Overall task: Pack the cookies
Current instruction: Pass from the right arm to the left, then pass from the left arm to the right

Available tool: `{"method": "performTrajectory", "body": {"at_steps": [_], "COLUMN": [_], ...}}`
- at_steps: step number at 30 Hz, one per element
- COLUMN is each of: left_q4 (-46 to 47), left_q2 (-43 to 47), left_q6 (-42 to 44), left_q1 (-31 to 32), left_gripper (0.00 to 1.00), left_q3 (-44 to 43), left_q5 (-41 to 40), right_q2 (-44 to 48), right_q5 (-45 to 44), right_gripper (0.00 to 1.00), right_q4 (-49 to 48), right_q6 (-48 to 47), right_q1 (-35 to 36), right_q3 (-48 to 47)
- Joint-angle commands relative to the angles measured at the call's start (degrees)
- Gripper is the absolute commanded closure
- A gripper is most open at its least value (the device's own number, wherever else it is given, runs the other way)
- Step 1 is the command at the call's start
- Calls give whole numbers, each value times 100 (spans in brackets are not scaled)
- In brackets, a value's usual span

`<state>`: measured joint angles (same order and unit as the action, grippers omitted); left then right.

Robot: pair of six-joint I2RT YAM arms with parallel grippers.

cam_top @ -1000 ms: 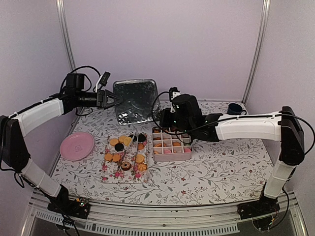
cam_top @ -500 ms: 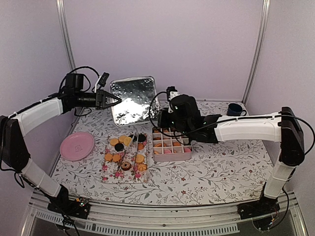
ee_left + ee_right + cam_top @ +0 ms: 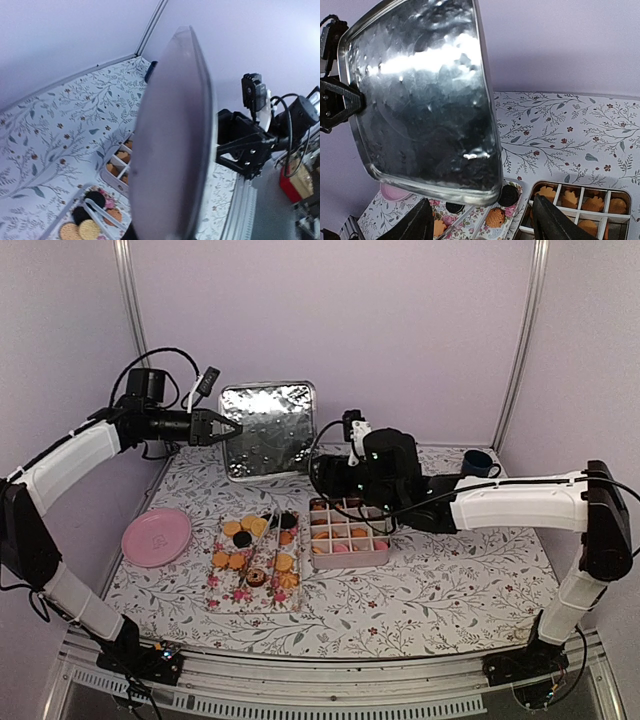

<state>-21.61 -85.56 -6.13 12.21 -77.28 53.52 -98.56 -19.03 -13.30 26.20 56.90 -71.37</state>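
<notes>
Closest to you, past the two arm bases, the counter lies under its leafy cloth. The first thing on it is the floral tray, left of centre, with the loose cookies spread over it. They're mostly orange-tan rounds, with a couple of black ones near the far end and a dark chocolate-looking one toward the near end. A thin tongs-like tool lies lengthwise across that tray. Off to the left, apart from it, sits the pink plate. Just right of the tray is the pink divided box, with more cookies already in its compartments. The cells you can see hold orange ones, and the far cells are partly hidden under the right arm. Now your right hand: it hangs above the counter near the far left corner of the box. Its fingers are spread wide with nothing between them, and it's clear of the lid. Beyond it, the silver lid is up in the air, off the counter. It stands nearly on edge, its shiny dimpled face turned toward you. Your left hand has it, look: it reaches in from the left side, pinched tight on the lid's left rim. Far right, near the back edge of the counter, a dark blue cup stands well apart from everything else.
</notes>
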Motion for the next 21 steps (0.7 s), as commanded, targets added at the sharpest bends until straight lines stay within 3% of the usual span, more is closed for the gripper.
{"method": "performTrajectory", "body": {"at_steps": [1, 5, 10, 16, 21], "left_q4": [-1226, -1881, -1467, 593, 2656], "left_q2": [65, 333, 1128, 2637, 3723], "left_q6": [2132, 4047, 5936, 7838, 9694], "left_q1": [45, 343, 848, 1647, 2141], "left_gripper": [100, 100, 100, 100, 100], "left_q3": [-946, -1459, -757, 1300, 3107], "left_q5": [-778, -1902, -3040, -4061, -3993], "right_q2": [710, 951, 1028, 1067, 778], "right_q5": [1052, 2159, 3077, 3642, 4302], "right_gripper": [30, 29, 29, 29, 28], "right_q4": [-272, -404, -542, -692, -872], "right_q6": [438, 1212, 2240, 2946, 3202], "right_q1": [-274, -682, -1039, -1303, -1325], "right_q3": [158, 428, 441, 526, 465]}}
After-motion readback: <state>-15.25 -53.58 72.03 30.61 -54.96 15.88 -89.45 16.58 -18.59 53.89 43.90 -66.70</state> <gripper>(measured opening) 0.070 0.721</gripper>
